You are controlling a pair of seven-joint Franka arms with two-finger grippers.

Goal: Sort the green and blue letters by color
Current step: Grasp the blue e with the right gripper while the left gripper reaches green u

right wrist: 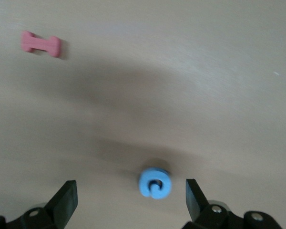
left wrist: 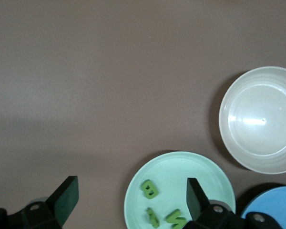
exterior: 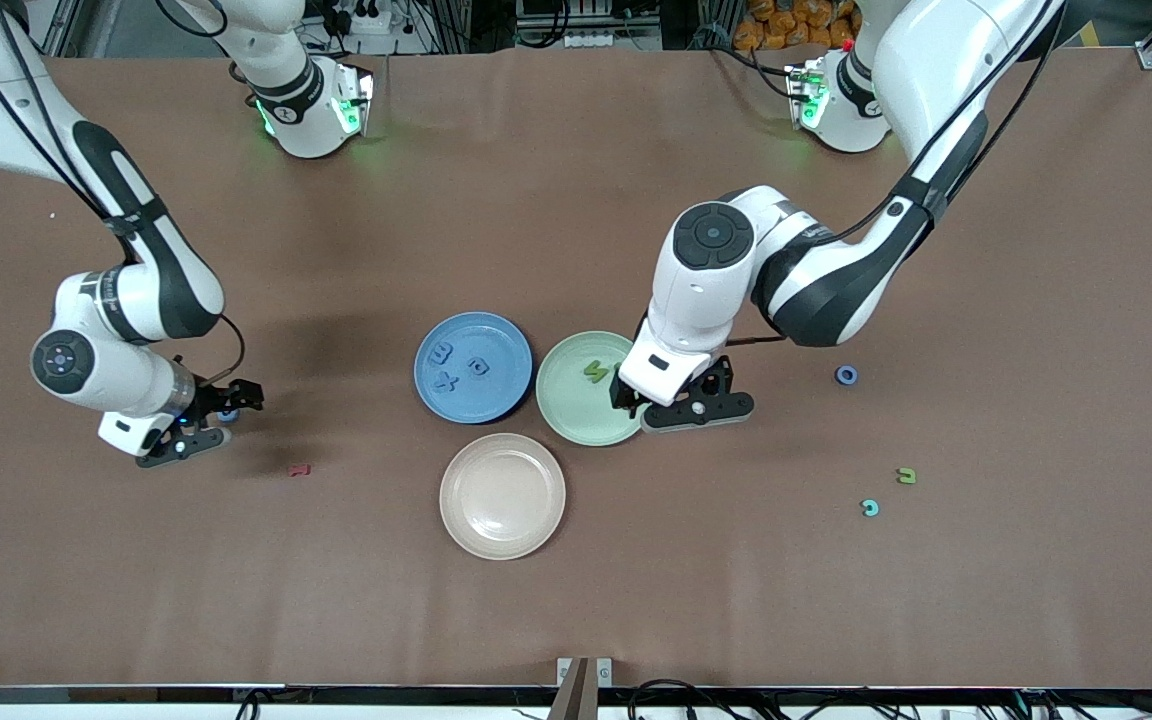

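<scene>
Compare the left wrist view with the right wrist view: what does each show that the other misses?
Only the left wrist view shows the green plate holding three green letters, the empty beige plate and an edge of the blue plate. Only the right wrist view shows a blue round letter between the open right pincer fingers, and a red letter. Both share brown table; the left pincer is open too.

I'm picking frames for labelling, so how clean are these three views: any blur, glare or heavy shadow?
Front view: sharp, evenly lit; soft shadows fall on the table beside each arm, and green lights glow at the bases. Left wrist view: mostly crisp, with bright glare inside the beige plate. Right wrist view: soft and smeared; the blue letter between the right tool's fingers is fuzzy, under a broad dark shadow.
</scene>
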